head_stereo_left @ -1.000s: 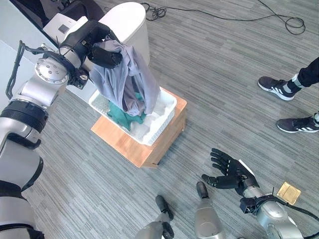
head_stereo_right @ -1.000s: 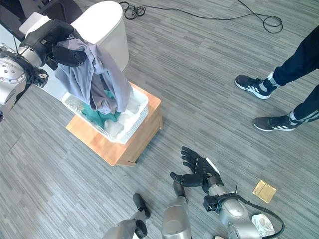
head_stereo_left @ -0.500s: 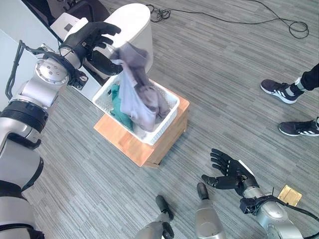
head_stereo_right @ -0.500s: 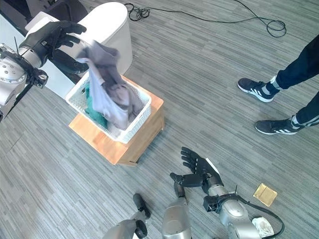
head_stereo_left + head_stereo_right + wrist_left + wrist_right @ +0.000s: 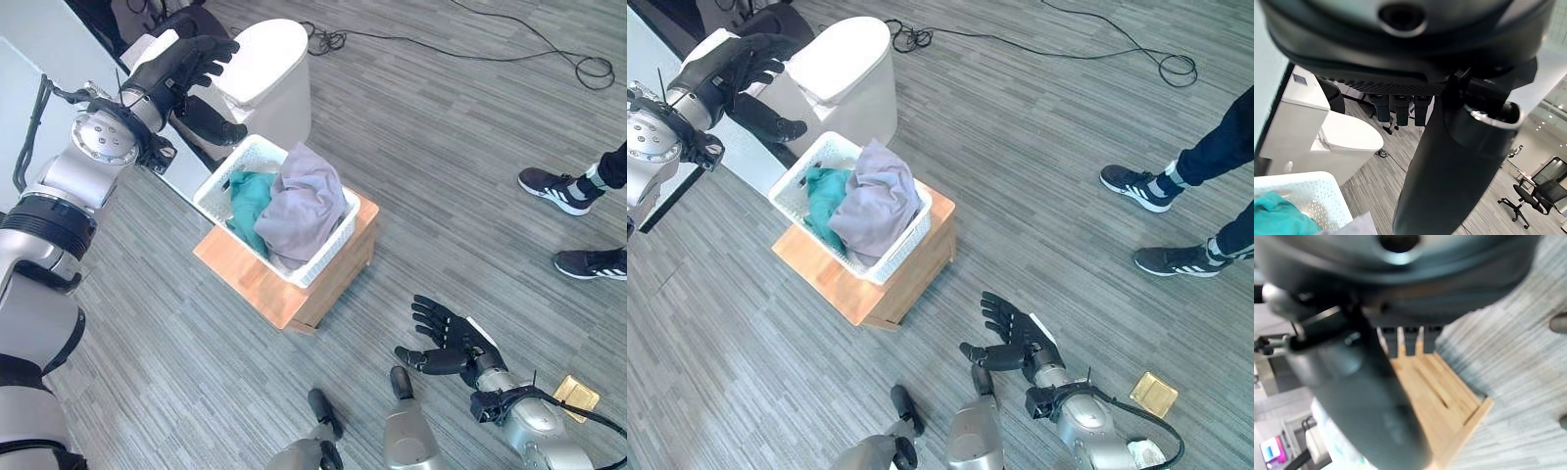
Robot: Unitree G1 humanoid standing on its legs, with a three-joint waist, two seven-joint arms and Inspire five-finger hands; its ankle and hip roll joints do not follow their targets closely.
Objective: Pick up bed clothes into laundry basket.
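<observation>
A white laundry basket (image 5: 327, 252) stands on a low wooden stand (image 5: 260, 286). Inside it a grey-lilac garment (image 5: 306, 204) lies heaped on the right, with a teal garment (image 5: 250, 202) beside it on the left. My left hand (image 5: 179, 69) hovers open above and behind the basket's far left corner, fingers spread, holding nothing. My right hand (image 5: 449, 342) hangs open low at the right, well clear of the stand, palm empty. The left wrist view catches the basket's rim (image 5: 1322, 192) and the teal cloth (image 5: 1281, 215).
A white toilet (image 5: 265, 69) stands just behind the basket. A person's legs and dark sneakers (image 5: 555, 183) are at the far right. A black cable (image 5: 509, 54) snakes over the grey plank floor at the back. A small gold square (image 5: 574, 391) lies near my right arm.
My left hand opened and let go of the grey-lilac garment, which dropped from the air into the basket. The hand then rose back a little. The right hand stayed put.
</observation>
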